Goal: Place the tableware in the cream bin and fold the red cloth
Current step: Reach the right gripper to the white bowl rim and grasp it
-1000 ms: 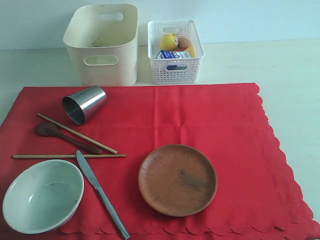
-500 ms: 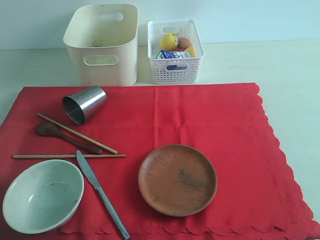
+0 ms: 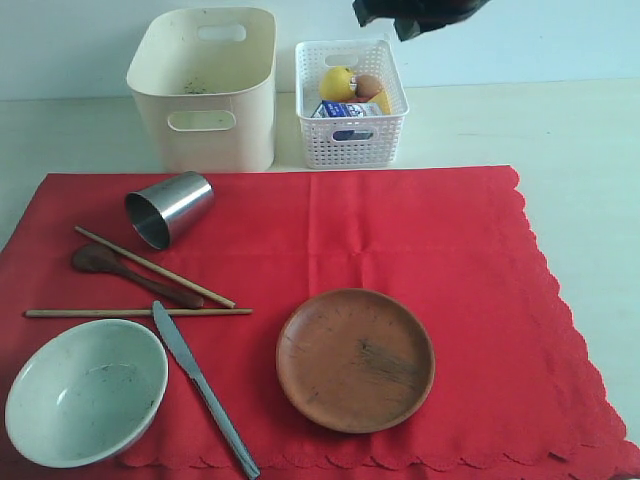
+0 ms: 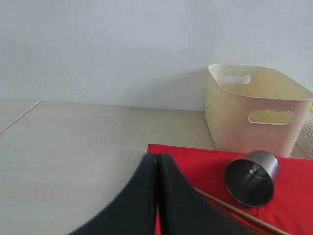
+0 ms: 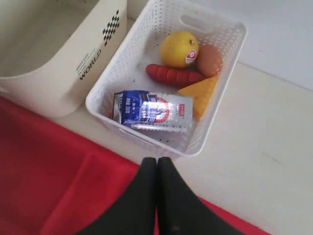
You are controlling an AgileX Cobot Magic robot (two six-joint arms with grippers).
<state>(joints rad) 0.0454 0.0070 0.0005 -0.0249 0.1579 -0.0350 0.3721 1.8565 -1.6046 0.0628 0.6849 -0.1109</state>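
Judging by the layout, you have completed nothing: steel cup (image 3: 168, 208), chopsticks (image 3: 140, 312), spoon (image 3: 130, 272), knife (image 3: 200, 385), bowl (image 3: 85, 390) and plate (image 3: 355, 358) lie on the unfolded red cloth (image 3: 430, 230), cream bin (image 3: 205, 130) behind. Left gripper (image 4: 157, 159) and right gripper (image 5: 157, 161) are closed on nothing.

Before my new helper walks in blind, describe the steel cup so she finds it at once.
Find the big red cloth. Near its corner by the cream bin, the steel cup lies on its side, the only shiny hollow cylinder there.
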